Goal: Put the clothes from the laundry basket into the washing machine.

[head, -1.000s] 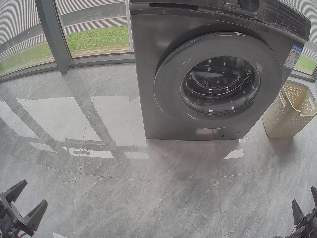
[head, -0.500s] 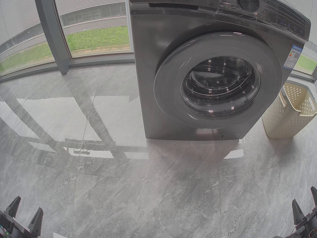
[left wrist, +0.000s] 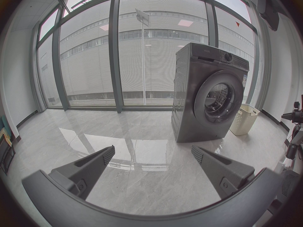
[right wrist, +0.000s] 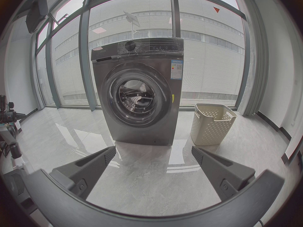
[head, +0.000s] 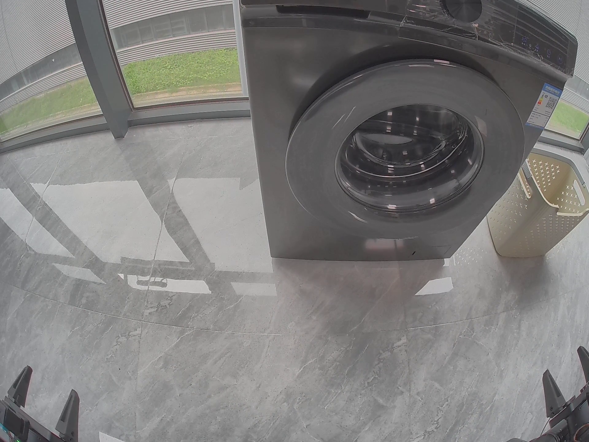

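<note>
Far left, low over the floor [head: 184, 351]: left gripper [head: 46, 394], jaws released and spread wide, nothing held. Kept low and clear of the work, probably as a rest pose with no garment to carry. Well apart from every task item.

Behind, left of centre: window wall [head: 172, 44]. No part in the task.

Centre: washing machine [head: 343, 38], standing on the floor close to the window wall, front turned toward the robot. Round door [head: 405, 155] judged shut, lying flush against the front panel. Drum visible through the glass, no laundry seen inside. Frontal placement judged to give direct access to the door.

Right of the machine, just beside its lower corner: laundry basket [head: 521, 228], upright on the floor, cream, with perforated walls. Set close to the door, presumably to keep the transfer path short. Of the clothes, none visible above the rim; contents cannot be told from these views.

Far right, low: right gripper [head: 564, 366], jaws likewise released, empty. Nearer to the basket than the left one, hence the likelier one to have done the picking.

Task judged at its end: door shut, no clothes seen in the basket, left arm drawn back.
</note>
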Controlling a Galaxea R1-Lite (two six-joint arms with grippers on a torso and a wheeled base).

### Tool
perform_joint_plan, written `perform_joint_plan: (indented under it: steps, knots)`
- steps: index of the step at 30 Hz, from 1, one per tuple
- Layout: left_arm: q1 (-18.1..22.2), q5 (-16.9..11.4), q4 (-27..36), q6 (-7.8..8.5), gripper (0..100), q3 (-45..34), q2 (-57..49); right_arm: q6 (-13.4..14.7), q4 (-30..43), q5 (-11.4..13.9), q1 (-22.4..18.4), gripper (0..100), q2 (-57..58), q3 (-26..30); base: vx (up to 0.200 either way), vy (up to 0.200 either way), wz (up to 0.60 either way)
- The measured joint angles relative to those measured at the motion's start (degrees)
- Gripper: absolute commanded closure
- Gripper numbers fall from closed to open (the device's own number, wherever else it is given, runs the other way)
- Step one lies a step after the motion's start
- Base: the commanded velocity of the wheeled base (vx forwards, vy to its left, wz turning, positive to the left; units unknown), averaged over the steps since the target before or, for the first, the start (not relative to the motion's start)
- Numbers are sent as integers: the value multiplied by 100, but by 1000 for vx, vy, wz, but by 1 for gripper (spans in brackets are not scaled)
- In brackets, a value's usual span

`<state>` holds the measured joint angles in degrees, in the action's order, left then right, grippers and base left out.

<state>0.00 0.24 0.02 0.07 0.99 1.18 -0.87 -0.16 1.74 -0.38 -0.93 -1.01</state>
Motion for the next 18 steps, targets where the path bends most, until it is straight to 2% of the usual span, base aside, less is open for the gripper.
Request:
perform_joint_plan:
  steps: [6,18]
  knots:
    - [-10,-4,-2,-26,0,0,-39,0,2,-2,5,0,0,0,0,0,0]
    - [-10,-9,5,-43,0,2,-50,0,0,0,0,0,0,0,0,-200,0]
